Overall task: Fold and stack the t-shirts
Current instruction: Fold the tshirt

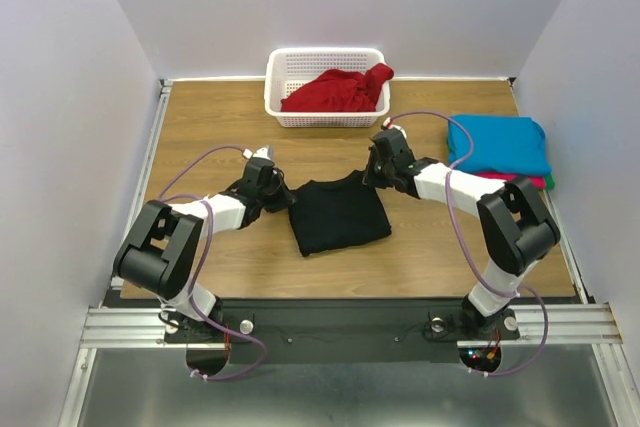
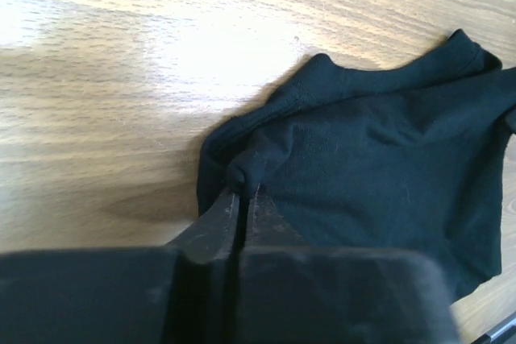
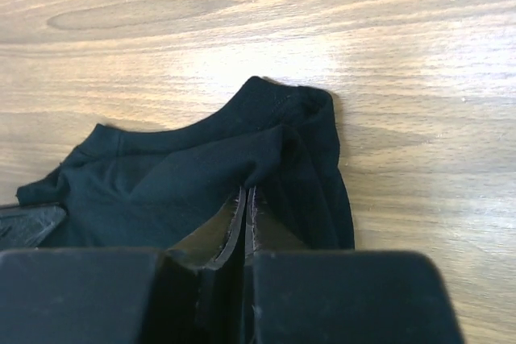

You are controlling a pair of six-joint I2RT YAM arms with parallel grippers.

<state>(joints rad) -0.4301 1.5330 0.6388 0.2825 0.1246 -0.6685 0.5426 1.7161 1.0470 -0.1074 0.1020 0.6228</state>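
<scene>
Now, on the wooden table (image 1: 200, 127), the black t-shirt (image 1: 340, 217) is lying mid-table between the arms. The left gripper (image 2: 243, 192) and right gripper (image 3: 245, 196) are each pinching a far corner, jaws closed on cloth. Probably folding next: worth lifting evenly, keeping that edge taut.

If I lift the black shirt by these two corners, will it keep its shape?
Likely floppy: the black t-shirt bunches into a soft nub where the left gripper pinches it. With only the right gripper on the other corner, its middle would probably sag. Its thin cloth shows creases, so pushing likely wrinkles it.
</scene>
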